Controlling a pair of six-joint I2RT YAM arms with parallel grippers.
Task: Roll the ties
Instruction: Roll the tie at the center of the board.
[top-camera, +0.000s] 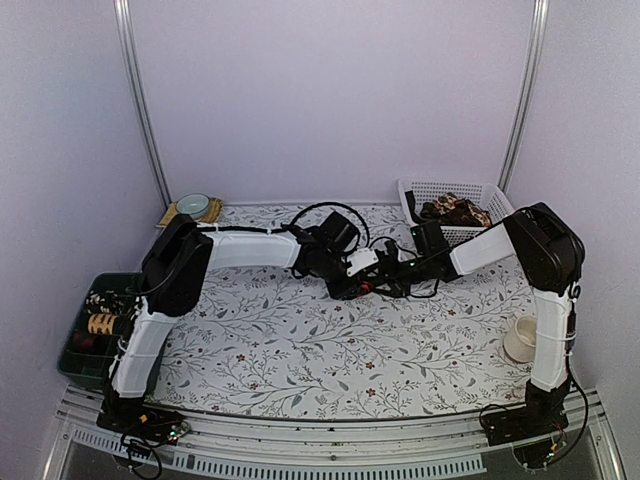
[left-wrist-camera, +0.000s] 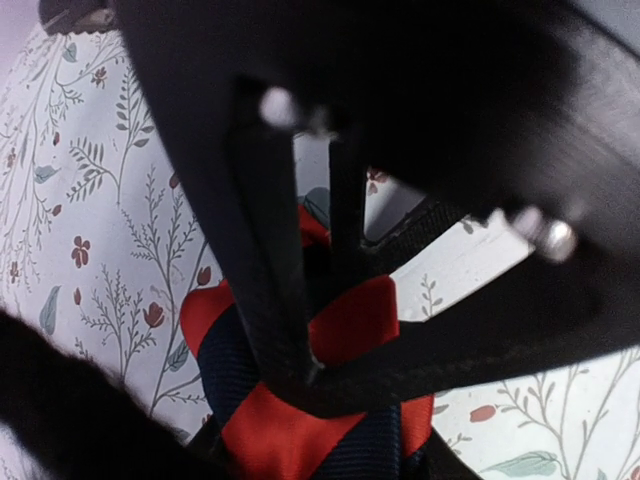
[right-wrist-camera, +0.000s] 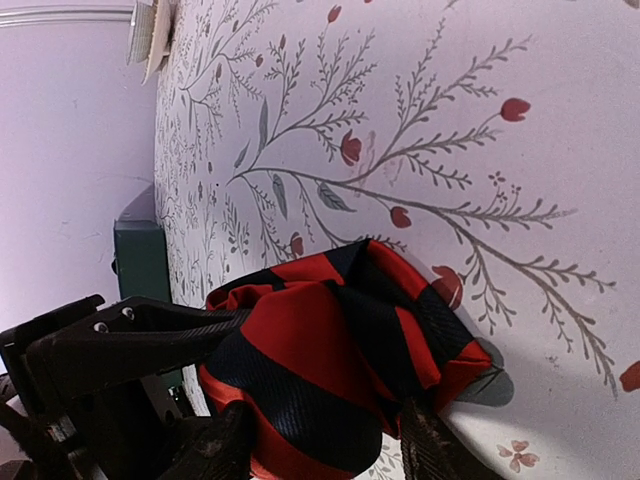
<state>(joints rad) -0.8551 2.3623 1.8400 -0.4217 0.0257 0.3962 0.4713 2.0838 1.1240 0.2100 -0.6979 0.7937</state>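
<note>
A red tie with dark stripes (right-wrist-camera: 330, 340) lies bunched into a loose roll on the floral cloth mid-table (top-camera: 366, 289). Both grippers meet at it. My left gripper (left-wrist-camera: 315, 460) is part open around the tie (left-wrist-camera: 290, 425), with cloth filling the gap between its fingers at the frame's bottom. In the right wrist view one left finger (right-wrist-camera: 150, 340) reaches in from the left and presses the roll. My right gripper (right-wrist-camera: 322, 455) stands open, one finger on each side of the roll. Its black body (left-wrist-camera: 400, 120) fills most of the left wrist view.
A white basket (top-camera: 420, 186) at the back right holds brown-patterned ties (top-camera: 455, 210). A green bin (top-camera: 75, 355) off the left edge holds rolled ties (top-camera: 103, 322). A bowl (top-camera: 192, 204) sits back left and a cream cup (top-camera: 520, 340) stands by the right arm.
</note>
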